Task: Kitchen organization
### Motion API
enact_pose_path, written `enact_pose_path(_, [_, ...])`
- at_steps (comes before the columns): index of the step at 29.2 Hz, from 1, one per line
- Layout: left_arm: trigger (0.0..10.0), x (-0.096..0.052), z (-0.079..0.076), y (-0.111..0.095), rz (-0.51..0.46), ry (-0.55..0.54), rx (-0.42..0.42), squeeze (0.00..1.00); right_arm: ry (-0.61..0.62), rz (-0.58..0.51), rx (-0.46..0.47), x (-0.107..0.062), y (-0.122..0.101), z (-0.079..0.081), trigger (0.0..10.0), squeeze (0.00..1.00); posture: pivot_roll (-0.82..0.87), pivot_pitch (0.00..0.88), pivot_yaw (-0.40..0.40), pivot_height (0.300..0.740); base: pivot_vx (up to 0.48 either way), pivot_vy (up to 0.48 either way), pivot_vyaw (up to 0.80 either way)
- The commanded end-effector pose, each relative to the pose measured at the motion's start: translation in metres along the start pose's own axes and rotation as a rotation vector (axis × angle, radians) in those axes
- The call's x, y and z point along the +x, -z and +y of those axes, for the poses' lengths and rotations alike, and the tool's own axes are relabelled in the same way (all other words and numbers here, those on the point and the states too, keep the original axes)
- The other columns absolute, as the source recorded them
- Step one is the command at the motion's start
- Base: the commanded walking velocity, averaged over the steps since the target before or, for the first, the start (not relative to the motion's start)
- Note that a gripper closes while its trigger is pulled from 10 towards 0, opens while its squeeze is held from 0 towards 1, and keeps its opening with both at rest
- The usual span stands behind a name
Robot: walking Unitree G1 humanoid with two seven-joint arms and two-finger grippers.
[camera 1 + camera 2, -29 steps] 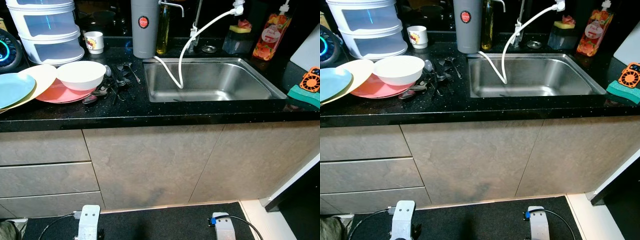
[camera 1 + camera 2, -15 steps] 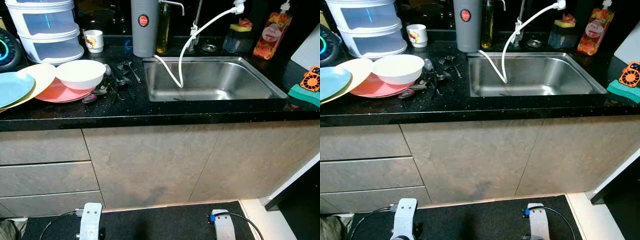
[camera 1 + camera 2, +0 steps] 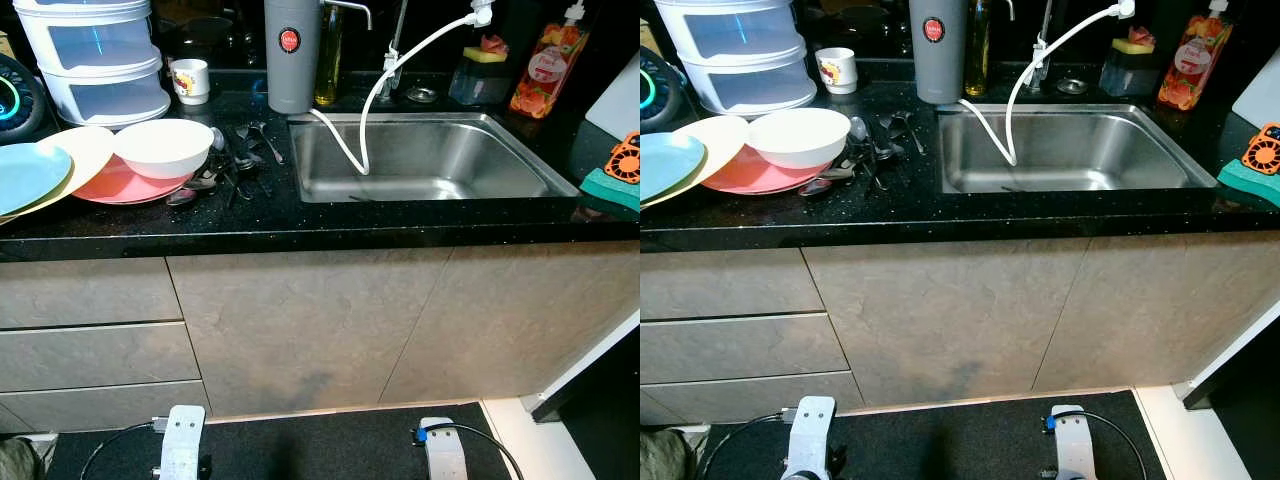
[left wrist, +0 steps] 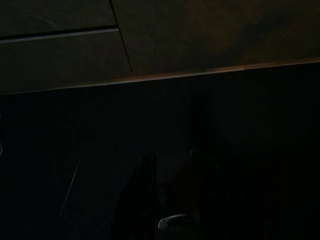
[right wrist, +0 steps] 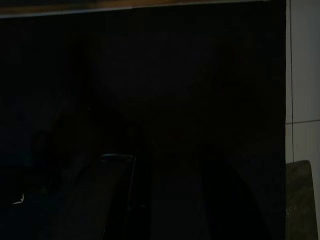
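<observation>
Countertop [image 3: 300, 225], black, speckled, above beige cabinet fronts [image 3: 300, 330]. At its left: white bowl [image 3: 163, 147] resting on a pink plate [image 3: 120, 185], beside overlapping cream plate [image 3: 85, 152] and blue plate [image 3: 25, 175]. Dark cutlery [image 3: 235, 160] lies loose between bowl and steel sink [image 3: 420, 160]. White hose [image 3: 372, 95] hangs into the sink. Behind: grey canister [image 3: 292, 55], small mug [image 3: 189, 81], stacked white containers [image 3: 95, 60]. Left arm [image 3: 180, 445] and right arm [image 3: 443, 455] hang idle low over a dark floor mat [image 3: 310, 445]. Wrist views too dark; jaw state of either gripper cannot be told.
</observation>
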State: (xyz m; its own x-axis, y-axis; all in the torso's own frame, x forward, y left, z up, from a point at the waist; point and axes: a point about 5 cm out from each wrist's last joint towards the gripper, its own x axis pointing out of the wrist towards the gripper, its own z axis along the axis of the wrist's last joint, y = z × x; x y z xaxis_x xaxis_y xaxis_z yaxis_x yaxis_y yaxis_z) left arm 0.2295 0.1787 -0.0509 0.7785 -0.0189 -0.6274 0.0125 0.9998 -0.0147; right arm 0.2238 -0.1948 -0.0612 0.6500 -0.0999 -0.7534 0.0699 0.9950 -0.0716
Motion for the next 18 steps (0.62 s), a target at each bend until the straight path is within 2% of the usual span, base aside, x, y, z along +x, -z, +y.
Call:
enact_pose_path(1, [10.0, -0.0018, -0.0033, 0.009, 0.038, 0.01, 0.006, 0.0, 0.011, 0.031, 0.023, -0.0017, 0.0094, -0.0067, 10.0, 0.0, 0.02, 0.132, -0.008, 0.74, 0.0, 0.0, 0.0])
enact_pose_path(12, [10.0, 0.0003, -0.0059, 0.0046, 0.03, 0.031, 0.029, 0.0, 0.016, 0.046, -0.012, -0.0025, 0.0123, -0.0133, 10.0, 0.0, -0.02, 0.137, -0.037, 0.74, 0.0, 0.0, 0.0])
enact_pose_path(16, [10.0, -0.0002, -0.0045, 0.0058, 0.036, 0.029, 0.032, 0.0, 0.016, 0.042, -0.014, -0.0024, 0.0118, -0.0127, 10.0, 0.0, -0.02, 0.151, -0.015, 0.74, 0.0, 0.0, 0.0])
enact_pose_path(18, [10.0, -0.0007, -0.0047, 0.0069, 0.035, 0.019, -0.003, 0.0, 0.009, 0.025, -0.013, -0.002, 0.0095, -0.0102, 10.0, 0.0, -0.02, 0.15, 0.002, 0.74, 0.0, 0.0, 0.0])
